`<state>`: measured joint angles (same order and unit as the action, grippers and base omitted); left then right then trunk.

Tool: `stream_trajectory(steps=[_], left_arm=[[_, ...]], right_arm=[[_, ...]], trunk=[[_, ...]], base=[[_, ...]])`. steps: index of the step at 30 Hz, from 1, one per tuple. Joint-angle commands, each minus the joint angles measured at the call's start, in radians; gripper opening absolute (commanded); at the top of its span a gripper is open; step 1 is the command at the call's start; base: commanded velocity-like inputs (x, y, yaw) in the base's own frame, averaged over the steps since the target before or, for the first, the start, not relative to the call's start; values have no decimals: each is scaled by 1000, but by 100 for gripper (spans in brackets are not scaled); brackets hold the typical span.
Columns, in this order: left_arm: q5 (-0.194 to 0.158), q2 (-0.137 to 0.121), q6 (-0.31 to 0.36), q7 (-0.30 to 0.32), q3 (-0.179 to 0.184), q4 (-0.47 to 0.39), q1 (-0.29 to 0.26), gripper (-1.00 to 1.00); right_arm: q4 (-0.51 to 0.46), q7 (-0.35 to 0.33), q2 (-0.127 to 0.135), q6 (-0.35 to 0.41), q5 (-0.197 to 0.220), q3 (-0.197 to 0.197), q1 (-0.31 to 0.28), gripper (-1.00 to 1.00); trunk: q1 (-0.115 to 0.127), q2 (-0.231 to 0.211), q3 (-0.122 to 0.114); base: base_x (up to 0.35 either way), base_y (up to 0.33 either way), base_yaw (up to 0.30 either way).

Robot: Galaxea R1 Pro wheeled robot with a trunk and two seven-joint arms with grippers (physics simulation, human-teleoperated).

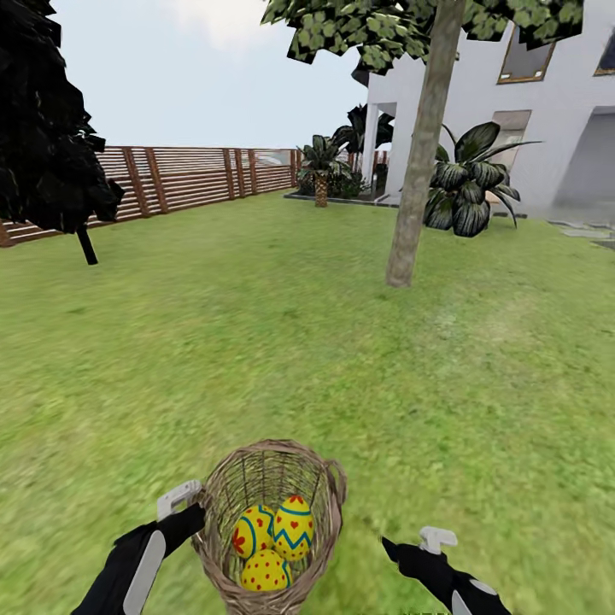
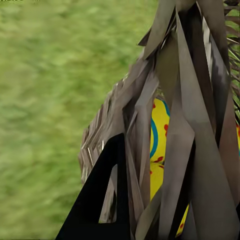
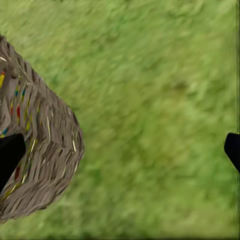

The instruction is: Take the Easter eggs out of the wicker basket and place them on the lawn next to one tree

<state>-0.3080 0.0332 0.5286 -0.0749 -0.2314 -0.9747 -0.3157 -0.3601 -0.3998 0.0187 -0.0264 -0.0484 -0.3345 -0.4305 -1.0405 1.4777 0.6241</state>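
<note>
**Basket in your left gripper, eggs still inside, tree ahead**

You have the wicker basket [image 1: 272, 521] at the near edge of the scene, just in front of you, with your left gripper [image 1: 184, 504] at its left rim. In the left wrist view the dark fingertip [image 2: 102, 200] is buried in the weave of the basket [image 2: 190, 125], so the gripper looks pinched on the wicker wall, though the second finger is hidden. All three Easter eggs [image 1: 273, 536] sit inside the basket: two side by side, one lower and nearer to you, all touching. Yellow shell with blue and red marks shows through the strands in the left wrist view [image 2: 159, 145].

Your right gripper [image 1: 427, 547] hangs to the right of the basket, apart from it, over bare lawn [image 1: 256, 342]. In the right wrist view its two dark fingertips [image 3: 10, 155] sit at opposite edges of the picture, spread wide with nothing between them but grass [image 3: 160, 125]; the basket's side [image 3: 45, 155] lies just beside one of them.

The tree [image 1: 423, 145] with the thick pale trunk stands far ahead and a little right. A broad-leaved plant [image 1: 470, 184] and the white house [image 1: 547, 111] lie beyond it. The slatted fence [image 1: 188, 178] runs along the far left, behind a dark-leaved tree [image 1: 47, 128].
</note>
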Motion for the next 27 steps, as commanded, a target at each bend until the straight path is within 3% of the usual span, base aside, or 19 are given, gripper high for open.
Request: stream_trajectory(steps=[1, 21, 27], left_arm=[[-16, 7, 5, -6, -2, -2, 0, -100], [-16, 11, 5, -6, -2, -2, 0, -100], [-16, 11, 5, -6, -2, -3, 0, -100]], right_arm=[[1, -7, -1, -3, -5, -8, -1, 100], [3, -7, 0, -3, -4, -8, -1, 100], [3, -7, -2, -4, -5, -8, -1, 100]], trunk=[[4, -7, -2], [81, -147, -65], [85, -154, -68]], base=[[0, 0, -283], [0, 0, -283], [0, 0, -47]])
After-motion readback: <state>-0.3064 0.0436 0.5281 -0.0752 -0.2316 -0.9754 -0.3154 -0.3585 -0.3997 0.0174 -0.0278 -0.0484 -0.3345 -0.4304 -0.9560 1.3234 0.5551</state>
